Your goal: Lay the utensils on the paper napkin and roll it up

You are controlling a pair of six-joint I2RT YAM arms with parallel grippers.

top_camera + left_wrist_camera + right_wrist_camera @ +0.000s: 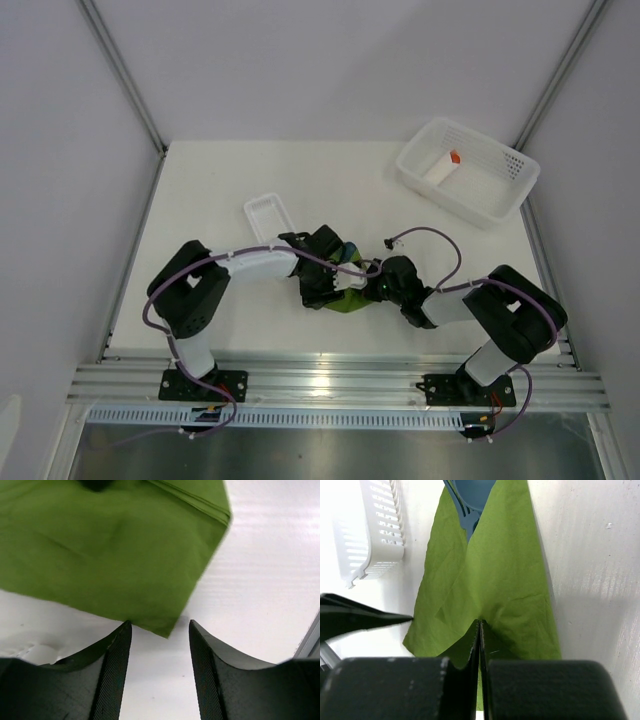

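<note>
My left fingers (112, 675) are half open and empty, the paper napkin (110, 545) corner just ahead between them. My right fingers (467, 647) are closed tight against its near edge, utensils (470, 502) poking out the far end.

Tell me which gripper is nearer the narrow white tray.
Left. The left gripper hangs open just right of the narrow white tray, at a corner of the paper napkin. The right gripper, shut on the napkin, sits farther right.
</note>
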